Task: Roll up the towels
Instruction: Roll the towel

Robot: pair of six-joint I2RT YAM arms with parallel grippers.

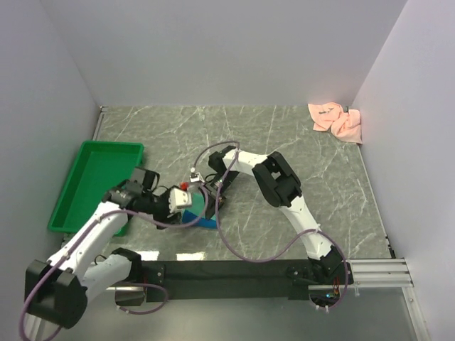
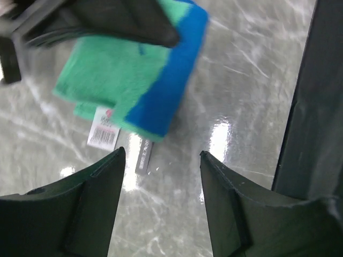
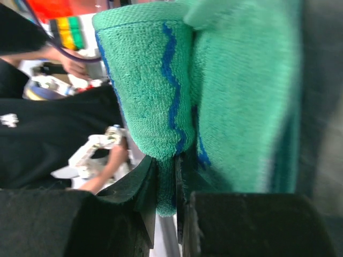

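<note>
Your teal towel [image 1: 195,214] is near the front of the bench [image 1: 298,135], with a fold pinched in your right fingers [image 3: 135,194]. Your left fingers [image 2: 95,194] hang spread just short of it, grasping nothing. The pink towel [image 1: 337,121] lies crumpled in the far right corner.

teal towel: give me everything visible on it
The teal towel is soft terry-looking cloth, green-teal with a broad blue band along one edge and a thin blue wavy line on its pile. A white printed tag hangs from its lower edge. It is folded over into a loose roll, not flat. The right claw pinches a fold of it; the left claw stands open just short of it, not touching. It is near the front middle of the table, right of the green tray.
</note>
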